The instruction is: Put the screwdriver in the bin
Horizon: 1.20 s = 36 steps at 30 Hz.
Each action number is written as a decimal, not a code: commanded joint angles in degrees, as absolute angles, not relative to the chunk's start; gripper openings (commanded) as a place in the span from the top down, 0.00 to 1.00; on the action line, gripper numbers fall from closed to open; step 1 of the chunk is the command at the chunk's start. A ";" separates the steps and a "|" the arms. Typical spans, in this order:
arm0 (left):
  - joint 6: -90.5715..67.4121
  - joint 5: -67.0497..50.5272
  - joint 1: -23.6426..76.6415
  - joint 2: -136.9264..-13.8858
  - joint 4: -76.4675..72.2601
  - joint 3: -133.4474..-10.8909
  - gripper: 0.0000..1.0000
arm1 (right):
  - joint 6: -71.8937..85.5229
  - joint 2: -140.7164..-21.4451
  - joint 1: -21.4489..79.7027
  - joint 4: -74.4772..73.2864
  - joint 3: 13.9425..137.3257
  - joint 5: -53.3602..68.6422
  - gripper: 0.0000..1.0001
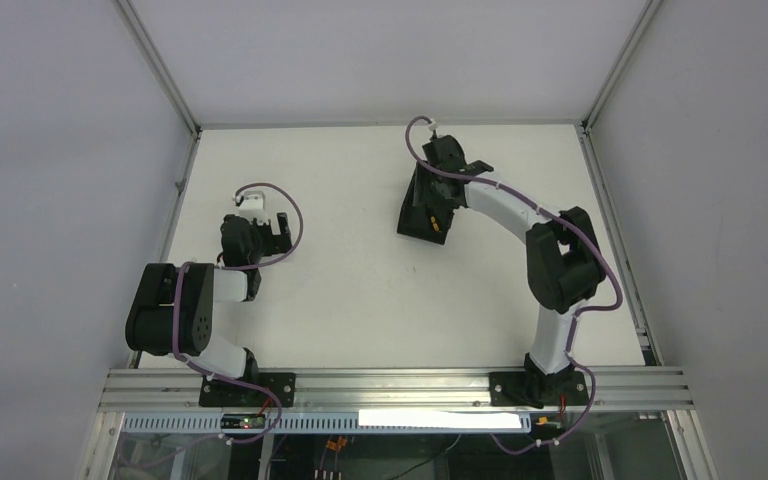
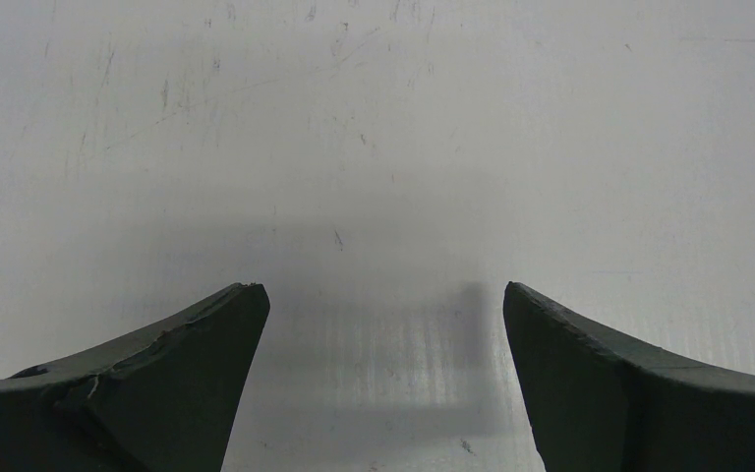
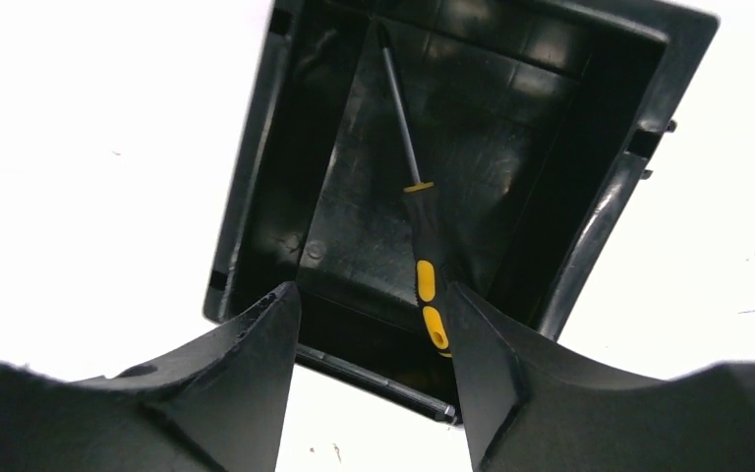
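The black open-top bin [image 3: 590, 236] lies under my right gripper [image 3: 372, 295]; it shows in the top view [image 1: 407, 213] at mid-table. The screwdriver [image 3: 421, 236] lies inside the bin, thin shaft pointing to the far corner, black and yellow handle towards the near wall, beside my right finger [image 3: 511, 383]. Its orange accent shows in the top view [image 1: 432, 223]. My right gripper is open, jaws apart above the bin's near wall, holding nothing. My left gripper [image 2: 383, 295] is open and empty over bare white table; in the top view it [image 1: 252, 205] is at the left.
The white table [image 1: 340, 290] is bounded by an aluminium frame rail [image 1: 400, 385] at the near edge and grey walls at the sides and back. The right arm [image 1: 550, 260] arches over the table's right half.
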State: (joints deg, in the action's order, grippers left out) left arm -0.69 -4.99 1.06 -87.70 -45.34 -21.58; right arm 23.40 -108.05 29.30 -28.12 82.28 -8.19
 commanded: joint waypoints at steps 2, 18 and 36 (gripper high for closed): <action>-0.79 -5.10 1.14 -86.40 -46.85 -21.53 0.01 | 21.00 -101.07 29.58 -30.94 88.48 -10.18 0.37; -0.79 -5.10 1.14 -86.38 -46.87 -21.53 0.01 | -1.25 -93.61 8.58 -42.35 87.90 -12.10 0.01; -0.79 -5.13 1.13 -86.41 -46.92 -21.53 0.01 | 3.59 -85.08 -3.80 -35.20 80.00 -11.84 0.01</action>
State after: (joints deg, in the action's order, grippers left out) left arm -0.69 -4.99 1.06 -87.70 -45.34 -21.58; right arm 2.92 -88.62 -3.97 -38.41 80.16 -11.68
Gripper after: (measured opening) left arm 0.992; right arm 0.992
